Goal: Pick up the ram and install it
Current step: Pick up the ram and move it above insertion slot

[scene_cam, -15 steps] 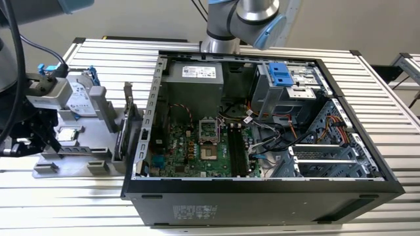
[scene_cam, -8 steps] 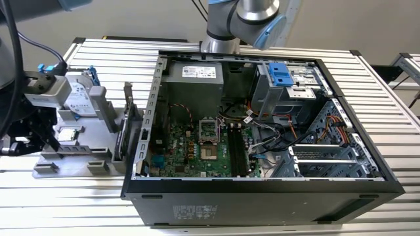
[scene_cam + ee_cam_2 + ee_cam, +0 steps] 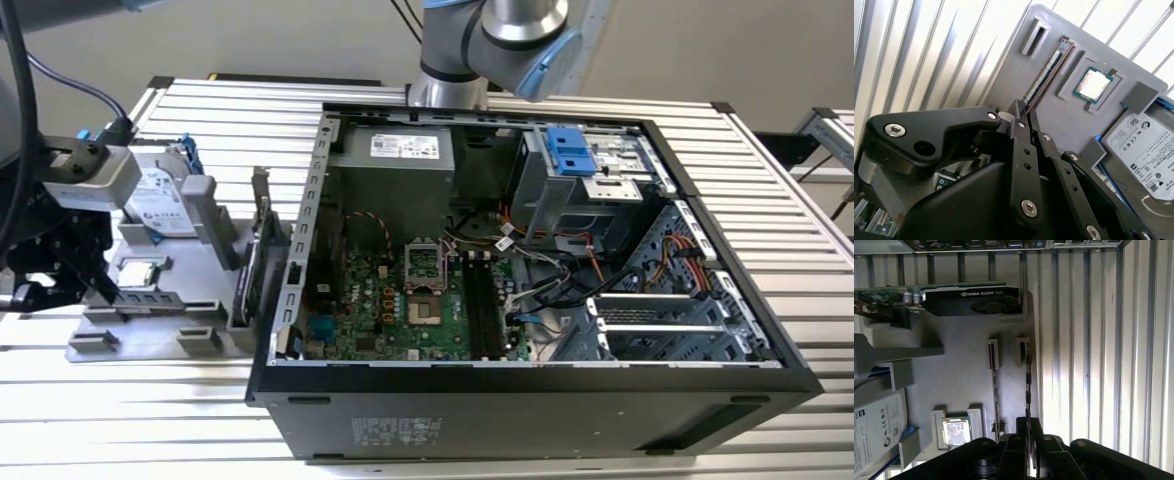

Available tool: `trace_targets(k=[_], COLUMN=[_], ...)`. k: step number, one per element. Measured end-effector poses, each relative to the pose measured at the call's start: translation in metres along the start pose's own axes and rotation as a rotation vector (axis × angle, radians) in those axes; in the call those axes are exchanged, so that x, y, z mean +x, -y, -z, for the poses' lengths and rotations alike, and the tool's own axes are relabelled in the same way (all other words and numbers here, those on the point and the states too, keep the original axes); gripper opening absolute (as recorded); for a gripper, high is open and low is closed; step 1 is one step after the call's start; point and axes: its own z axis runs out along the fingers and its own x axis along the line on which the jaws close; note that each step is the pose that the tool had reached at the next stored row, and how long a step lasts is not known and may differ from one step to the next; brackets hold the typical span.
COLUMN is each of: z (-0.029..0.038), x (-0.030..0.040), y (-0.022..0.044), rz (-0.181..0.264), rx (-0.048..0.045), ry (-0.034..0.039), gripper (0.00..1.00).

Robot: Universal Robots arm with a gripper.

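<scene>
The ram point(image 3: 1049, 75) is a long thin dark stick held on edge above the grey holder tray point(image 3: 1004, 85). In the first wrist view the ram point(image 3: 1028, 385) runs straight out from between the fingertips. My gripper point(image 3: 1024, 111) point(image 3: 1029, 422) has its two black fingers drawn close together around the stick's near end, and the stick is lifted clear of its slot. In the exterior view the gripper point(image 3: 60, 285) hangs over the tray point(image 3: 147, 335) at that view's left, beside the open computer case point(image 3: 534, 400).
On the tray lie a processor chip point(image 3: 1093, 84) point(image 3: 956, 431), a silver hard drive point(image 3: 1144, 150) point(image 3: 158, 200) and an upright expansion card point(image 3: 974, 300) point(image 3: 260, 250). Inside the case, the motherboard point(image 3: 400, 300) has long black memory slots point(image 3: 487, 305), with cables nearby. The table is slatted metal.
</scene>
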Motion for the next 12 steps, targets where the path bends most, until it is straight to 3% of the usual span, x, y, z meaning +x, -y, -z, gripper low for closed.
trace_targets(k=[12], z=[0.0076], x=[0.0001], y=[0.0001], rz=[0.0], rx=[0.0002], ry=[0.0001], gripper=[0.0])
